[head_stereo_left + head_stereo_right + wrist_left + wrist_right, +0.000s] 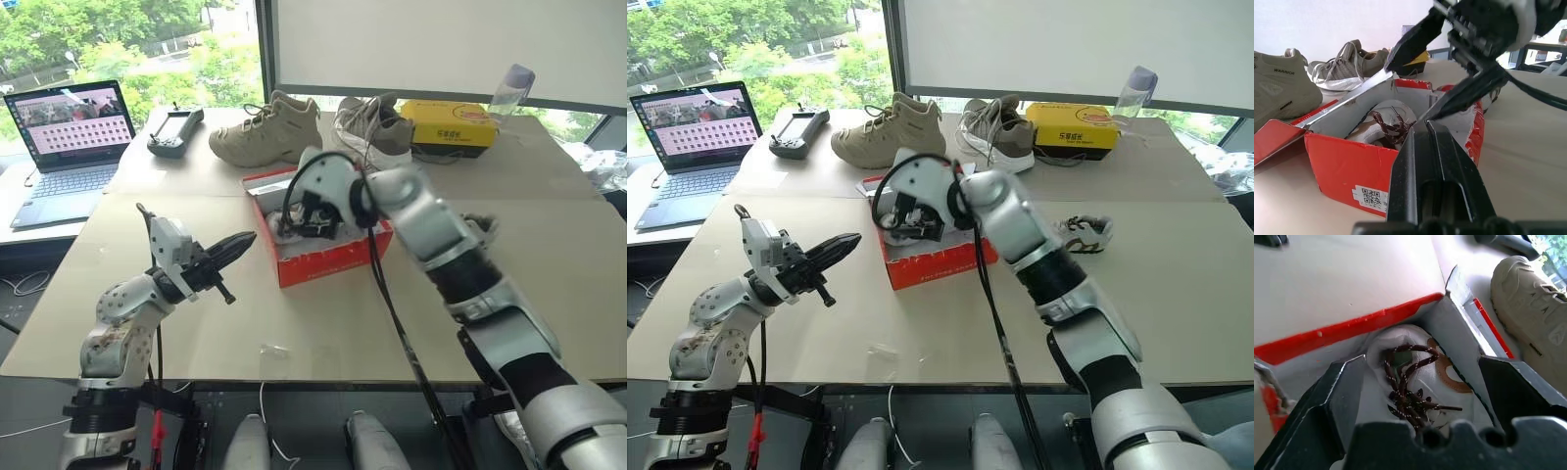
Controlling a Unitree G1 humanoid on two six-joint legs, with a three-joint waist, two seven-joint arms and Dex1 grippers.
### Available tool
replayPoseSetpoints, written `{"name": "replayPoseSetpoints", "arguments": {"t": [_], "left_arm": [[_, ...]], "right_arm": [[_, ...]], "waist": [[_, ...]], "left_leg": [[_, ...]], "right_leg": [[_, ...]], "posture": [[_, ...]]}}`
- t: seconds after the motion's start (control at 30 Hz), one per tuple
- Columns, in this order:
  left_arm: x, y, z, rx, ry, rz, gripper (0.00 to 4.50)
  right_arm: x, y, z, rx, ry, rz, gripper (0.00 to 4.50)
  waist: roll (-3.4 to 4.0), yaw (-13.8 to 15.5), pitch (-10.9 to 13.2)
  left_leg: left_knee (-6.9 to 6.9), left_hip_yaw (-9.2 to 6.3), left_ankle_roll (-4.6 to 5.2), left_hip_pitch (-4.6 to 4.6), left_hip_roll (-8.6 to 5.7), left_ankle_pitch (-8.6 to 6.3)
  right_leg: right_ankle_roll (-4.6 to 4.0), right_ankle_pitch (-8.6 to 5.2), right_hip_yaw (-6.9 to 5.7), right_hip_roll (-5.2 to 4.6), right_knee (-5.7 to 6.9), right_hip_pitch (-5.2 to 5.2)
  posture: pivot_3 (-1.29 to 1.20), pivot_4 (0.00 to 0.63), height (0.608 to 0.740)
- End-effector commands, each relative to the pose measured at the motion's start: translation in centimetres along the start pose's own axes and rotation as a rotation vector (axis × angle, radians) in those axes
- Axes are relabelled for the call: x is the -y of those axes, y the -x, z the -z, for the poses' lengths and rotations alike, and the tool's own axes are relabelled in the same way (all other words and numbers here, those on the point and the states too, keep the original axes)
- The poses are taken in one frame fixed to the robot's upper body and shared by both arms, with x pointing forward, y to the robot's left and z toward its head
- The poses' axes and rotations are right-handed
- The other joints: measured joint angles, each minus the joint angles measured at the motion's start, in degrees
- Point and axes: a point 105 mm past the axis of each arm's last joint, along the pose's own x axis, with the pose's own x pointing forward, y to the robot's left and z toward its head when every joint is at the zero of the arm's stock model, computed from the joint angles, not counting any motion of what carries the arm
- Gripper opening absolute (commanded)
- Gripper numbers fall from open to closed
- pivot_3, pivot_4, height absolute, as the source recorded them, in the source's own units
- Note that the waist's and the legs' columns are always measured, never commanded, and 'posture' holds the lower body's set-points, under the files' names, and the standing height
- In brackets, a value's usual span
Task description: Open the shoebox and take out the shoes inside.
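Note:
The red shoebox (333,262) stands open in the middle of the table, its lid flap (1273,139) folded out and raised off the table. Inside lies a white shoe (1425,374) with dark brown laces. My right gripper (1420,396) hangs open just above the box, a finger on either side of that shoe and not touching it. A second small black-and-white shoe (1085,233) lies on the table right of the box. My left gripper (233,246) is shut and empty, hovering left of the box with its tip aimed at it.
Along the far edge sit a beige boot (269,130), a grey sneaker (377,127), a yellow box (449,125) and a water bottle (511,88). A handheld controller (174,132) and a laptop (69,137) are at the far left.

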Motion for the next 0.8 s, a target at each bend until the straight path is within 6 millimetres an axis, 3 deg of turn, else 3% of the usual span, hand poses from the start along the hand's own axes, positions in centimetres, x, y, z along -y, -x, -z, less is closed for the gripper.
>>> {"name": "replayPoseSetpoints", "arguments": {"t": [0.03,0.27,0.47,0.57,0.8], "left_arm": [[0.2,0.3,-1.2,0.024,-0.033,-0.003,0.00],[0.1,0.6,-1.1,0.018,-0.035,-0.017,0.00],[0.1,0.8,-1.1,0.014,-0.036,-0.026,0.00],[0.1,0.9,-1.1,0.010,-0.036,-0.028,0.00],[0.2,0.8,-1.1,0.007,-0.032,-0.020,0.00]], "right_arm": [[1.0,-1.1,-0.5,-0.007,0.164,0.052,4.36],[-0.2,-4.0,0.8,-0.066,0.267,0.052,4.36],[-1.2,-4.9,0.9,-0.054,0.238,0.025,4.36],[-1.3,-4.9,1.0,-0.050,0.229,0.021,3.74],[-1.1,-5.0,1.3,-0.066,0.218,0.053,1.46]], "waist": [[0.00,-0.22,0.00],[0.00,-0.83,0.00],[0.00,-0.62,0.00],[0.00,-0.76,0.00],[0.00,-0.65,0.00]], "left_leg": [[-0.01,0.00,0.00,0.01,0.00,0.00],[-0.08,-0.03,0.00,0.05,0.02,0.00],[-0.07,-0.06,0.00,0.05,0.02,0.00],[-0.07,-0.05,0.00,0.06,0.02,0.00],[-0.07,-0.06,0.00,0.07,0.02,0.00]], "right_leg": [[0.00,0.00,0.00,0.00,0.00,0.01],[-0.03,0.00,0.01,0.04,0.08,-0.03],[-0.03,0.00,0.00,0.03,0.08,0.00],[-0.03,0.00,0.01,0.03,0.09,0.00],[-0.03,0.00,0.00,0.04,0.09,0.01]], "posture": [[0.00,0.150,0.712],[0.00,0.150,0.712],[0.00,0.150,0.712],[0.00,0.150,0.712],[0.00,0.150,0.712]]}}
